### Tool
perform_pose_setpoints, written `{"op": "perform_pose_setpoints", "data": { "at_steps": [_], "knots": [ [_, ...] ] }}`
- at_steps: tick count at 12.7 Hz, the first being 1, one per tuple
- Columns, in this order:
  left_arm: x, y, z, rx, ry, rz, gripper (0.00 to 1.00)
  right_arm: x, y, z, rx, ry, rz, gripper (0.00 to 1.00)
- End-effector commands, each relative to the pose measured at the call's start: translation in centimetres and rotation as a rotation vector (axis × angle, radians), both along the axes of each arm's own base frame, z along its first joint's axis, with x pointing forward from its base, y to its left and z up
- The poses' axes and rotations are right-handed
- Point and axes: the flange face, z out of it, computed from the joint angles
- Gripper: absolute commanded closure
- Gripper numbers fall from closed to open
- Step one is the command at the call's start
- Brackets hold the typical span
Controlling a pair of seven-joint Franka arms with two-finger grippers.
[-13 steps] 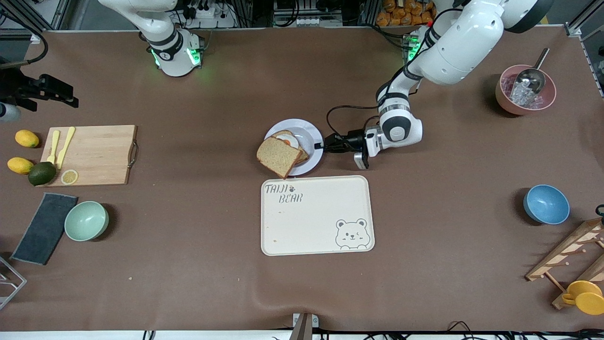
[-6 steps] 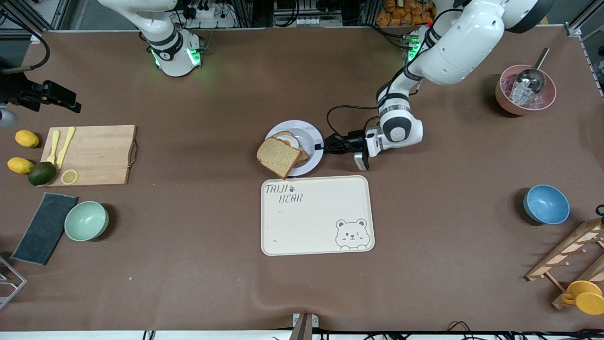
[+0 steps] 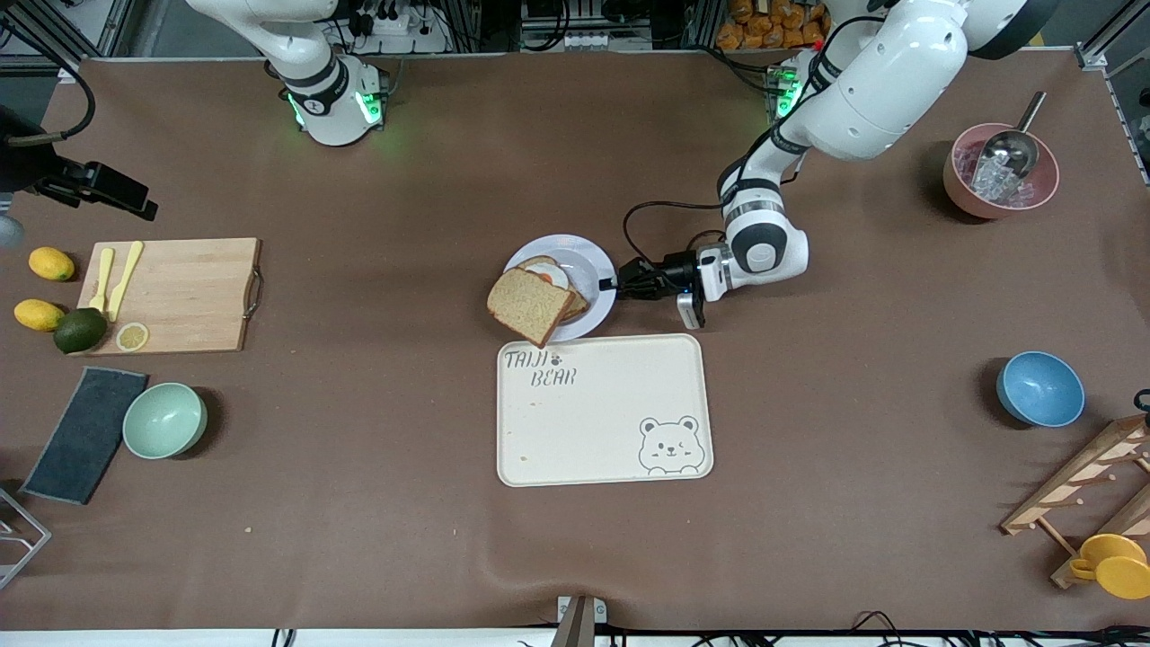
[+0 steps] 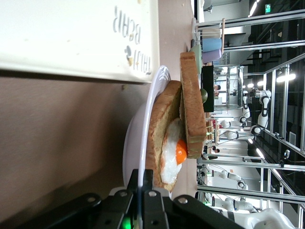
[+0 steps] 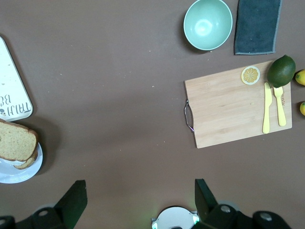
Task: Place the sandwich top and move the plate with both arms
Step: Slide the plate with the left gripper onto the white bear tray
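Glazed lavender-white plate (image 3: 597, 258): stiff, slippery, breakable; left hand (image 3: 614, 281) pinches its rim | soft light sandwich top (image 3: 530, 305) just ahead of that hand, overhanging egg slice (image 4: 167, 151), may slide | right hand (image 5: 140, 198) wide open, empty, high over desk (image 3: 377, 503).

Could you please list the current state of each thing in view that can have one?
left gripper: shut on the plate's rim.
right gripper: open, empty, up over bare table.
plate: carrying the sandwich, beside the tray.
sandwich top: lying askew on the egg slice, overhanging the plate.
green bowl: upright, empty.
blue bowl: upright, empty.
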Motion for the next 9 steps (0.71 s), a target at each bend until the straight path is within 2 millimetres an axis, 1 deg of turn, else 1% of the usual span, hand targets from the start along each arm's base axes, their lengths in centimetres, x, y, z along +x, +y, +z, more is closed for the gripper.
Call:
{"op": "perform_pose_setpoints", "data": {
  "at_steps": [1, 3, 5, 8, 9],
  "knots": [
    [0.3, 0.0, 2.6, -0.031, -0.039, 0.031, 1.0, 0.2, 0.4, 0.8, -0.012, -0.029, -0.01, 0.0],
    [0.8, 0.2, 3.5, -0.059, -0.039, 0.048, 1.0, 0.5, 0.5, 1.0, -0.008, -0.057, 0.031, 0.0],
    [1.5, 1.0, 3.6, -0.061, -0.053, 0.065, 1.0, 0.5, 0.3, 1.2, -0.003, -0.065, 0.078, 0.0],
    [3.1, 2.0, 4.5, -0.068, -0.073, 0.093, 1.0, 0.6, 0.5, 1.3, -0.002, -0.079, 0.098, 0.0],
    [4.0, 2.9, 5.0, -0.074, -0.082, 0.116, 1.0, 0.7, 0.5, 1.4, 0.0, -0.084, 0.124, 0.0]
  ]
}}
